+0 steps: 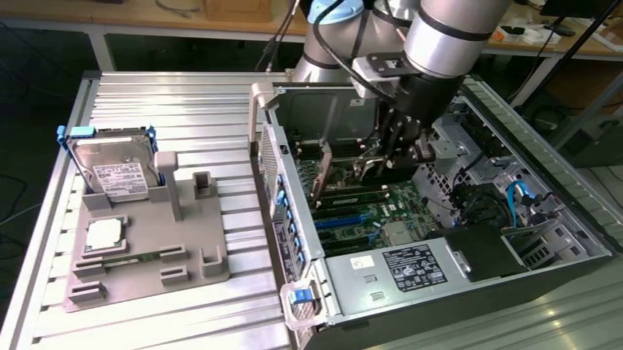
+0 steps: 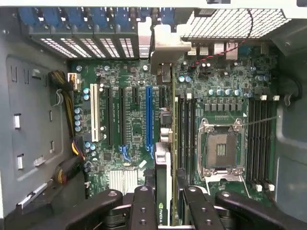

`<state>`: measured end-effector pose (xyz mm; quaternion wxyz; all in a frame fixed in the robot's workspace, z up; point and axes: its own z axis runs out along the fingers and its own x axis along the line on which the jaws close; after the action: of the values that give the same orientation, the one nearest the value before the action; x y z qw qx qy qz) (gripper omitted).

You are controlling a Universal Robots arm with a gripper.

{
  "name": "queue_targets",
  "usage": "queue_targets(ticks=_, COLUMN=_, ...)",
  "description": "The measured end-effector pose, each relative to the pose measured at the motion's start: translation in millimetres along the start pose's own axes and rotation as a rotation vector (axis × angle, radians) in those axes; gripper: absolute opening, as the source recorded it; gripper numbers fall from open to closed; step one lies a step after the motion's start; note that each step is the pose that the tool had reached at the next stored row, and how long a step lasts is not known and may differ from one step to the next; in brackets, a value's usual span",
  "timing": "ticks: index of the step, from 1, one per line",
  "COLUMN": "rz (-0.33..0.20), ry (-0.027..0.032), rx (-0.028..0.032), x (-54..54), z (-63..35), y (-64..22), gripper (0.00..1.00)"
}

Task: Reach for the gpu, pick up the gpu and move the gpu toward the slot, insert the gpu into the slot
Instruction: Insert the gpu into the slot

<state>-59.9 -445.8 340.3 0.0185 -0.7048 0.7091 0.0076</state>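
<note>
The arm [image 1: 443,33] reaches down into an open computer case [image 1: 555,219] that lies on its side on a slatted metal tabletop [image 1: 165,95]. In the wrist view the black fingers [image 2: 144,206] are closed on the graphics card [image 2: 163,165], 1 set pressing each of its 2 faces. The card is seen edge-on, with a green logo label between the fingers. Its silvery end bracket [image 2: 165,43] points toward the case's rear wall with the row of blue clips.

The card is held above the green motherboard [image 2: 132,129] and runs parallel to the blue slot [image 2: 149,115]. The slot is bare along its whole length, so the card is just beside it and not seated. A white slot [image 2: 94,112] sits farther off on the slot's other side. The square processor socket [image 2: 219,148] lies beyond the card.

In the exterior view a grey holder [image 1: 156,255] sits at 9 o'clock from the case. A hard drive [image 1: 115,171] stands upright at the holder's 11 o'clock corner. A square chip [image 1: 104,235] lies flat at 6 o'clock from the drive. A labelled power supply [image 1: 413,266] sits at 5 o'clock from the arm's tip.
</note>
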Motion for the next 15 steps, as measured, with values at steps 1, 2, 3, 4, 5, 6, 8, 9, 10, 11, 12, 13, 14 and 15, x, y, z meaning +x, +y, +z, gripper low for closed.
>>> queue_targets(ticks=1, rz=-0.001, ry=-0.0001, rx=0.0234, x=0.2, z=4.4, y=9.8, gripper=0.27)
queue_targets(ticks=2, rz=-0.001, ry=-0.0002, rx=0.0234, x=0.5, z=11.0, y=12.9, gripper=0.27)
queue_targets(ticks=3, rz=-0.001, ry=-0.0001, rx=0.0233, x=0.7, z=15.5, y=13.8, gripper=0.27)
queue_targets(ticks=4, rz=-0.001, ry=-0.0001, rx=0.0234, x=1.0, z=22.8, y=14.6, gripper=0.27)
queue_targets(ticks=5, rz=-0.001, ry=0.0000, rx=0.0233, x=1.2, z=27.5, y=14.9, gripper=0.27)
queue_targets(ticks=6, rz=-0.001, ry=-0.0003, rx=0.0234, x=2.0, z=32.0, y=15.2, gripper=0.27)
queue_targets(ticks=8, rz=-0.001, ry=0.0000, rx=0.0260, x=6.3, z=37.5, y=20.6, gripper=0.27)
queue_targets(ticks=9, rz=-0.001, ry=0.0001, rx=0.0259, x=6.4, z=37.5, y=20.7, gripper=0.27)
queue_targets(ticks=10, rz=-0.001, ry=0.0003, rx=0.0259, x=6.4, z=37.6, y=20.7, gripper=0.27)
queue_targets(ticks=11, rz=-0.001, ry=0.0009, rx=0.0259, x=6.4, z=37.6, y=20.7, gripper=0.27)
queue_targets(ticks=12, rz=-0.001, ry=0.0009, rx=0.0259, x=6.4, z=37.5, y=20.7, gripper=0.27)
queue_targets(ticks=13, rz=-0.001, ry=0.0008, rx=0.0260, x=6.4, z=37.6, y=20.7, gripper=0.27)
queue_targets(ticks=14, rz=-0.001, ry=0.0008, rx=0.0259, x=6.3, z=37.5, y=20.7, gripper=0.27)
queue_targets(ticks=15, rz=-0.001, ry=0.0008, rx=0.0260, x=6.4, z=37.6, y=20.7, gripper=0.27)
